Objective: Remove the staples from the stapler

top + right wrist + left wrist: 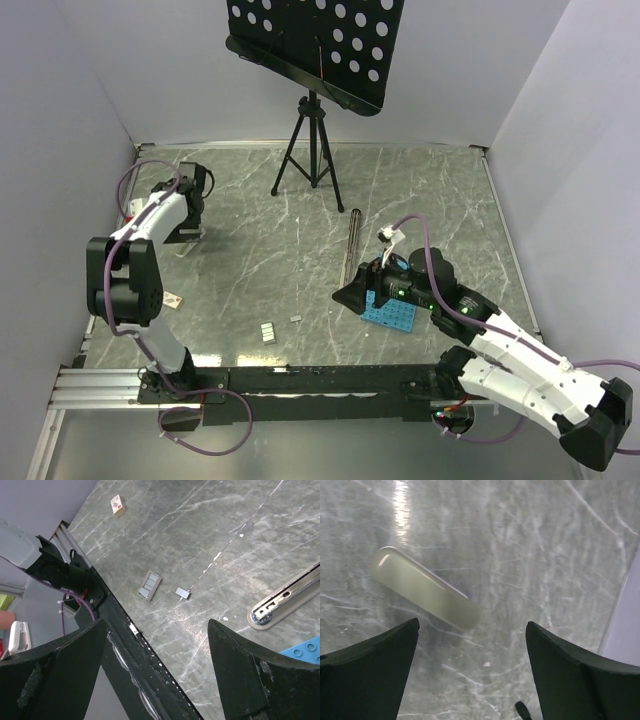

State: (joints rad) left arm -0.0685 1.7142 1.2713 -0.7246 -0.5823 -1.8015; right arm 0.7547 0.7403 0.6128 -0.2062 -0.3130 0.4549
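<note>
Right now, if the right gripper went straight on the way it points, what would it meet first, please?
Most likely the bare tabletop, just short of the staples; the right gripper is open with nothing between its fingers. Depth is unclear.

Black perforated board (340, 40) on a tripod (312, 150) at twelve o'clock of the grey marbled table (250, 260). Blue studded plate (392, 313) toward four o'clock, small tan box (175, 300) toward eight. Pale rounded capsule (425, 587) lying flat on the table.

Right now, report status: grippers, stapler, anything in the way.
Left gripper open, empty. Right gripper open, empty. Stapler lies on the table, ungripped; two staple blocks loose nearby. Blue plate close beside stapler.
</note>
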